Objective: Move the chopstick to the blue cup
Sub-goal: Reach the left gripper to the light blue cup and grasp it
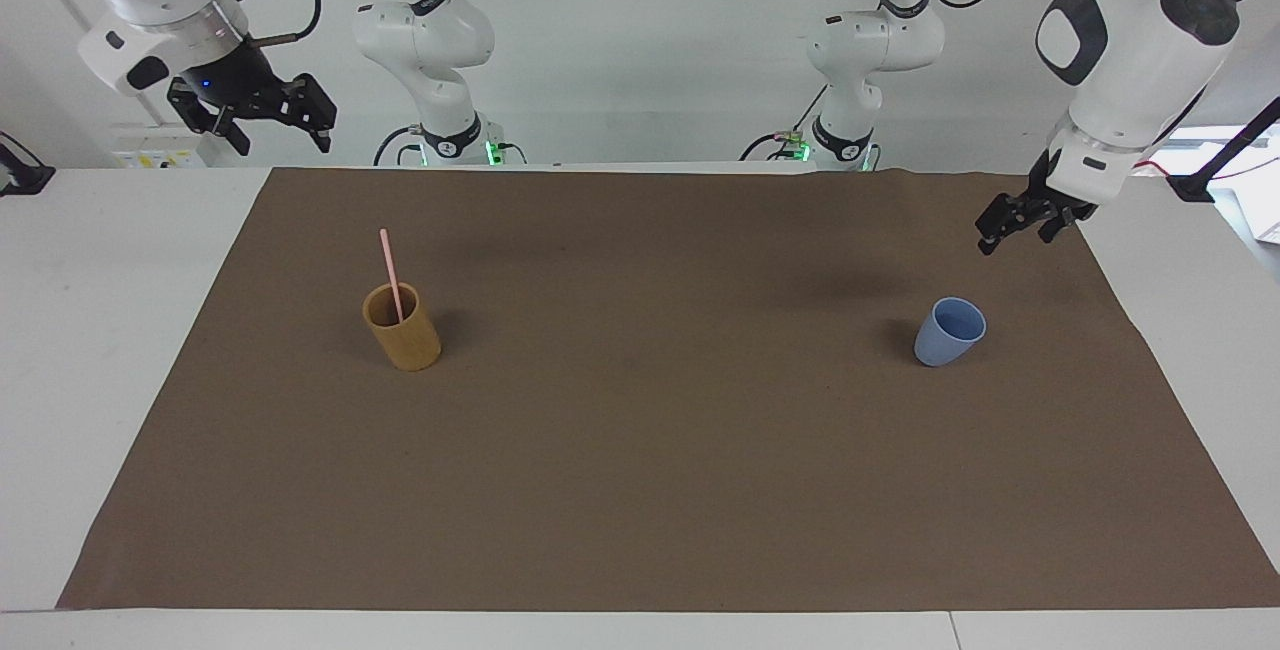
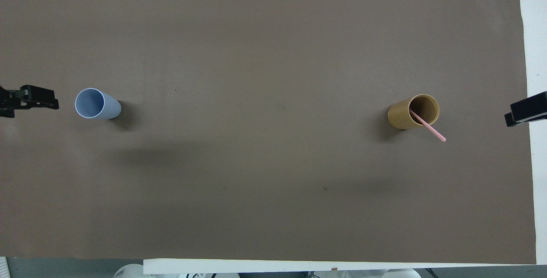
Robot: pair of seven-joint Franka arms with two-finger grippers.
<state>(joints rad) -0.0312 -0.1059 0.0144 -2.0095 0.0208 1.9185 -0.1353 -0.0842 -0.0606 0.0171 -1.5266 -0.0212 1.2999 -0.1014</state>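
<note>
The pale-pink chopstick stands leaning in a tan cylindrical cup, toward the right arm's end of the table; it also shows in the overhead view. The light-blue cup stands upright and empty toward the left arm's end; it also shows in the overhead view. My left gripper is open and empty, up in the air over the mat beside the blue cup, apart from it; it also shows in the overhead view. My right gripper is open and empty, waiting high over the table's edge at the right arm's end.
A brown mat covers most of the white table. The tan cup and the blue cup stand far apart on it. A black clamp stand sits at the table's edge at the left arm's end.
</note>
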